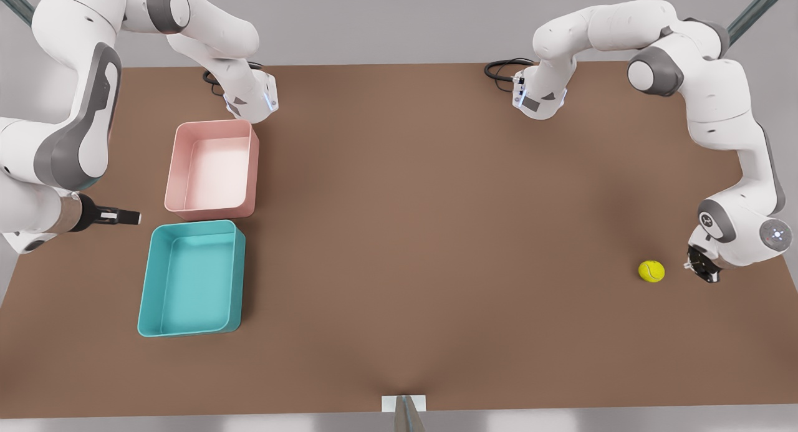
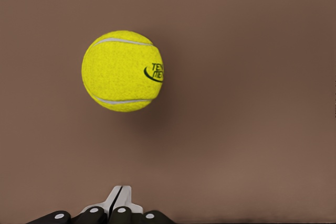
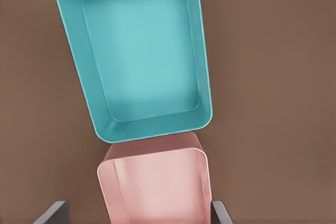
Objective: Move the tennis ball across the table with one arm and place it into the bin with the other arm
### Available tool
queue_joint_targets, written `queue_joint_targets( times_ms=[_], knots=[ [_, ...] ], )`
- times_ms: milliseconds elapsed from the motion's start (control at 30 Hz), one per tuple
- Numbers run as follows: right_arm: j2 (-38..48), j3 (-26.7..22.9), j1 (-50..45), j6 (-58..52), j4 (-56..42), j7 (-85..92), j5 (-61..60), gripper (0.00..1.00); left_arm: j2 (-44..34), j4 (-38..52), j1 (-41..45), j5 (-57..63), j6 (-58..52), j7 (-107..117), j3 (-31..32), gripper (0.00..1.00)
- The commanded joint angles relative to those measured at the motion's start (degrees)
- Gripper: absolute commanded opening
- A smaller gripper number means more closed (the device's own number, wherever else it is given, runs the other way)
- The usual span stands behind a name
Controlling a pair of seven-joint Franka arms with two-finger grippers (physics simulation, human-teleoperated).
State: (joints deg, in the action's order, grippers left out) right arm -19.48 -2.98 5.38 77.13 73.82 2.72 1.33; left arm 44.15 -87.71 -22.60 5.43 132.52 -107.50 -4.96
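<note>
The task was at its very beginning; nothing of it was done yet. The tennis ball (image 1: 651,271) (image 2: 122,71) lay on the bare desk (image 1: 436,232), just in front of the left jaws and apart from them, with a small strip of desk between; these jaws hung low by the desk surface at the front view's right, and in the left wrist view their two tips stood narrow, pressed together with nothing between them. So the ball was not gripped and, by my judgement, not yet pushed across.

The right jaws waited at the other end of the desk; their fingers (image 3: 52,213) stood wide apart and held nothing. Below and ahead of them lay the teal bin (image 1: 190,282) (image 3: 139,51), empty, and nearer to them the pink tub (image 1: 212,170) (image 3: 157,187), also empty, the two tubs close side by side. The bin was well apart from the left jaws and from the ball.

What was left, as I judge it: the left arm must bring the ball over the whole desk toward the right jaws; then the right arm must take it and drop it into the teal bin, not the pink one.
</note>
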Motion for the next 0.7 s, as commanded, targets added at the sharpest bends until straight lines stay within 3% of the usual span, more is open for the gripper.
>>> queue_joint_targets(
  times_ms=[0,400,467,533,567,600,667],
  knots=[
    [0.1,0.0,0.1,-0.2,0.0,0.5,-0.1,1.00,0.3,0.1,0.0,1.6,0.2,-21.1,-0.1,0.21],
    [-0.3,-0.1,0.0,-0.6,0.2,0.4,-0.6,1.00,1.8,0.1,1.4,0.6,0.1,-15.0,-0.1,0.21],
    [-0.3,0.0,0.1,-0.6,0.2,0.4,-0.6,1.00,1.1,-0.2,7.0,0.6,-0.1,-1.0,-0.1,0.21],
    [-0.3,0.0,0.3,-0.7,0.2,0.4,-0.6,1.00,-3.5,-1.1,17.3,0.6,-8.9,38.7,4.6,0.21],
    [-0.3,-0.1,0.3,-0.7,0.2,0.5,-0.6,1.00,-4.5,-0.4,17.7,-3.1,-15.9,61.8,8.2,0.21],
    [-0.3,0.0,0.3,-0.6,0.2,0.5,-0.6,1.00,-4.3,0.6,16.4,-11.2,-16.9,62.9,6.6,0.21],
    [-0.4,0.0,0.3,-0.6,0.3,0.5,-0.7,1.00,-4.3,1.3,15.9,-11.0,-17.4,61.4,5.9,0.21]
  ],
)
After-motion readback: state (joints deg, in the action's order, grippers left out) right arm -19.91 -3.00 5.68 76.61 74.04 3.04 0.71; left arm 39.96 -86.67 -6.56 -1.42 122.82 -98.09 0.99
